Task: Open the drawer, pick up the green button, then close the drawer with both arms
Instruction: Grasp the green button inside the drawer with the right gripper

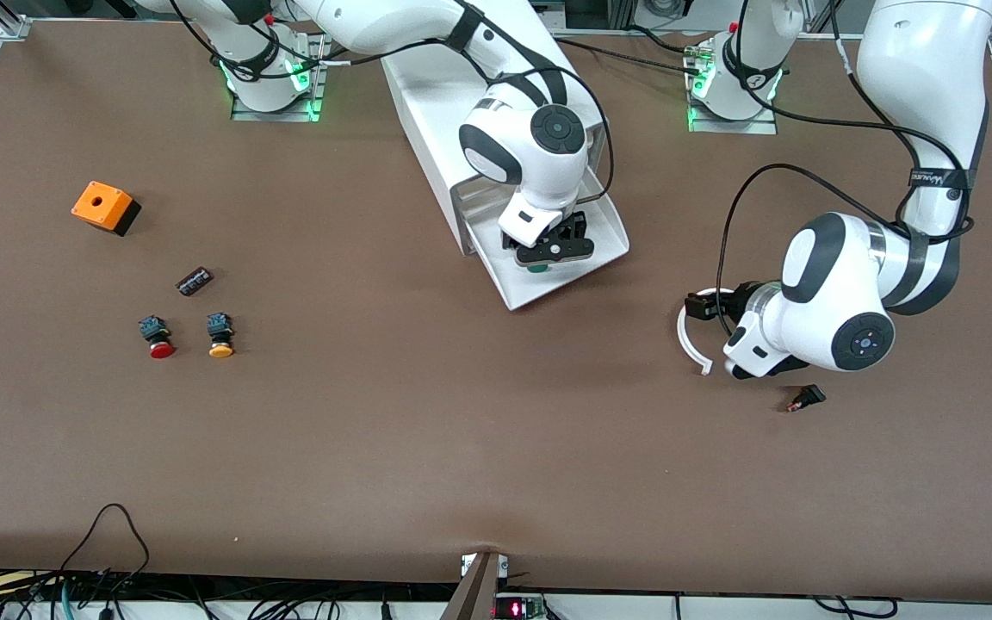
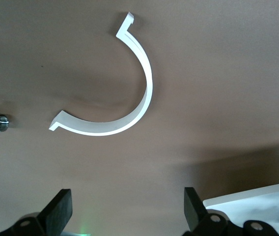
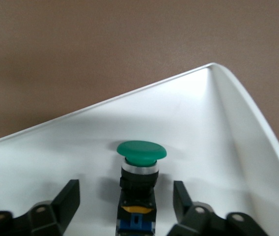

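The drawer [image 1: 548, 258] stands pulled out and the step in hand is the take: the right gripper [image 3: 125, 201] is down inside it, its fingers [image 3: 67, 199] parted to either side of the button [image 3: 139, 184] with a gap showing on each side, so nothing is gripped yet. The next move looks to be squeezing onto the black body under the green cap, then lifting straight up clear of the drawer walls. The left gripper [image 2: 125, 209] waits wide open and empty over the table, a curved white clip [image 2: 129, 93] lying just ahead of its fingertips.
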You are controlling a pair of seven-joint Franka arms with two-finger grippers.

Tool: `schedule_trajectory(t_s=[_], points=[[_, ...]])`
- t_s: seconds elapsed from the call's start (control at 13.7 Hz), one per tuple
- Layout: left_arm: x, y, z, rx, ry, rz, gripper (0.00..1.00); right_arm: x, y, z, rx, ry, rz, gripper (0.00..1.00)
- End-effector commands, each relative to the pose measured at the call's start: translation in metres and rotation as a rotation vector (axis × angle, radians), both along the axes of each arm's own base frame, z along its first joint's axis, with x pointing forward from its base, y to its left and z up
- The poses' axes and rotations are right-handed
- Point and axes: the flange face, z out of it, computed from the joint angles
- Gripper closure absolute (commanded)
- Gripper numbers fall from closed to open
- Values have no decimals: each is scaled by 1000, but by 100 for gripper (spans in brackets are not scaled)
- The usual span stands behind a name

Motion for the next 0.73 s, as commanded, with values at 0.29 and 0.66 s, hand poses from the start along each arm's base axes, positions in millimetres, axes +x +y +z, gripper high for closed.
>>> schedule_trajectory(t_s=[0.29, 0.66], points=[[-5, -21, 0, 42, -2, -18, 0, -2, 1, -1, -9, -34, -9, 59], [-11, -37, 5, 68, 21, -13, 0, 0, -3, 0, -19, -33, 5, 93]])
